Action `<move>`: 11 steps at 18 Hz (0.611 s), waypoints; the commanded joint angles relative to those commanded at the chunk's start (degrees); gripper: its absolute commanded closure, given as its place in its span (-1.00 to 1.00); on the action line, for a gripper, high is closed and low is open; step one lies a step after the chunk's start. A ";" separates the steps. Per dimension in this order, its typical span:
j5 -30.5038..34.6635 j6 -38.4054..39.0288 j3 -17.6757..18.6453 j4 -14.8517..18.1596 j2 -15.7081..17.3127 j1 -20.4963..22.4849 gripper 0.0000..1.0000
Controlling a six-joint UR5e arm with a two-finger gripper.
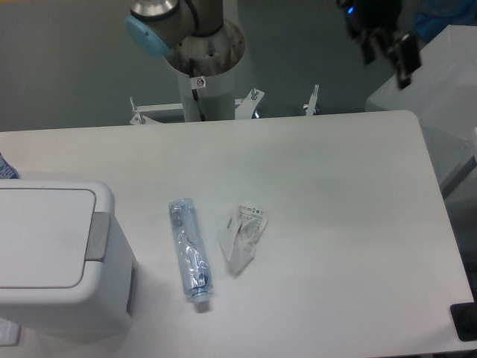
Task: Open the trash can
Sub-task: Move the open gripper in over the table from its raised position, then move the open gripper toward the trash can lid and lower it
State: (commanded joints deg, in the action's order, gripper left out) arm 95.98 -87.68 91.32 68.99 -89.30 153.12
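The trash can [52, 261] is a big white boxy bin at the table's lower left. Its flat lid lies shut, and a grey push tab [98, 235] sits on its right edge. My gripper [387, 56] hangs high at the top right, beyond the table's far edge and far from the bin. Its two dark fingers [406, 66] stand apart with nothing between them.
A clear plastic bottle [189, 250] lies lengthwise right of the bin, with a crumpled white wrapper [242, 235] beside it. The arm's base column [205, 52] rises behind the table. A second grey surface [440, 82] stands at the right, and a black object [463, 322] at the bottom right corner.
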 joint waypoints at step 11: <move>-24.95 49.04 -5.45 -0.88 -4.04 -3.35 -1.00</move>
State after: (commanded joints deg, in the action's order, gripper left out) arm 71.03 -38.63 85.87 68.12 -93.34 149.77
